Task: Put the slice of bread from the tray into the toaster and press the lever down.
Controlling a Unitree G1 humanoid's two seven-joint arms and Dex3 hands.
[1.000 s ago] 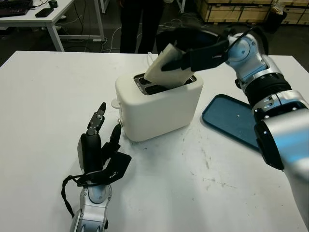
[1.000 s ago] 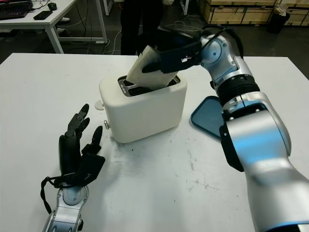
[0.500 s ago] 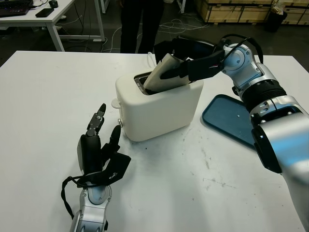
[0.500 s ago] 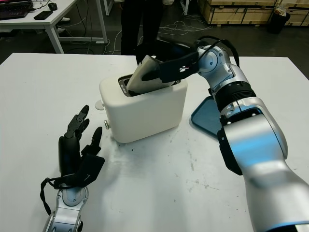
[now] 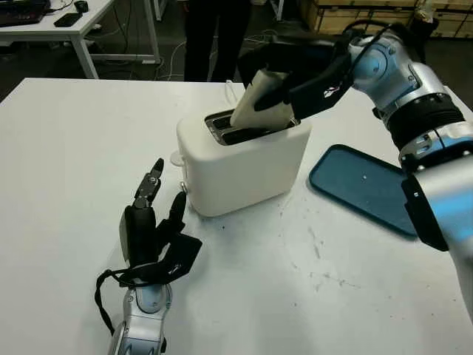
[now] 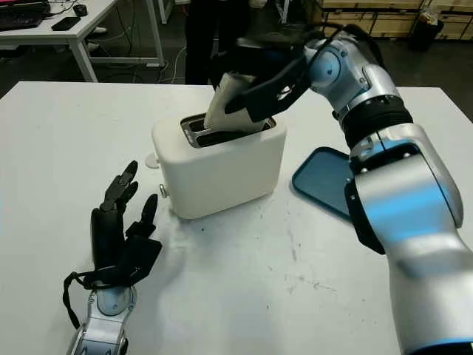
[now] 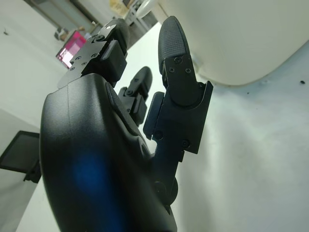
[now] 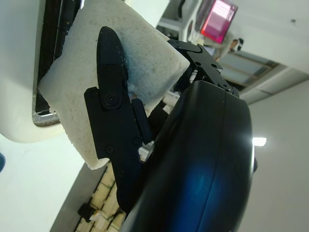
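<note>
My toaster (image 5: 244, 163) sits mid-table, white, w/ its slots facing up. The bread (image 5: 262, 109) is tilted over the slots, lower corner down in 1 of them, most of the slice up above the rim. The blue tray (image 5: 362, 188) lies to the toaster's right, apart from it, nothing on it but a few crumbs.

My right hand (image 5: 284, 78) is above the toaster's top, fingers (image 8: 113, 121) clamped on the bread; in the wrist view 1 finger lies across the slice's face, w/ the slot edge just beside the slice's lower corner. Hand and slice sit right over the slots, so the slice is between my palm and the toaster's top.

My left hand (image 5: 151, 233) is open, holding nothing, on the near side of the table (image 5: 66, 163), just in front of the toaster's left end, fingertips close to its wall but not touching. Plenty of bare table left of it and in front. A person's dark legs (image 5: 214, 37) stand past the far edge.
</note>
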